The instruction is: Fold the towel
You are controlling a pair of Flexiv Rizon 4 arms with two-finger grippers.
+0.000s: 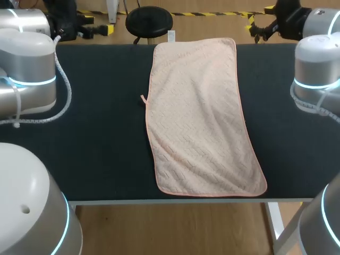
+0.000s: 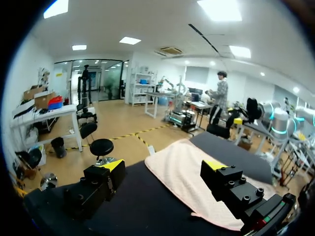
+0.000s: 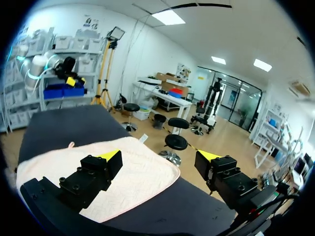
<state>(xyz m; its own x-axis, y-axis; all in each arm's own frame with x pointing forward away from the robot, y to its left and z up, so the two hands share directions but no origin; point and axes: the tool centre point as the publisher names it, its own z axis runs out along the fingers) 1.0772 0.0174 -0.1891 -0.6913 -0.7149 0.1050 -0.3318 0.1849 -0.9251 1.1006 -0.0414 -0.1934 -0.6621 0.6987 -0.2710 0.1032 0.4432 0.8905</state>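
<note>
While the peach towel (image 1: 202,117) lies spread out flat and single-layered in the middle of the dark table (image 1: 95,149), neither gripper touches it. It runs from the table's far edge to the near edge, with its near end slanted a little toward my right. A small loop (image 1: 143,98) sticks out from its left hem.

Seen from the left wrist, the towel (image 2: 192,177) lies ahead of and below the left gripper (image 2: 163,167). Its jaws are spread wide and hold nothing.

Seen from the right wrist, the towel (image 3: 147,177) lies below the right gripper (image 3: 158,156), well apart from the yellow tips. These jaws are also wide apart and empty.
</note>
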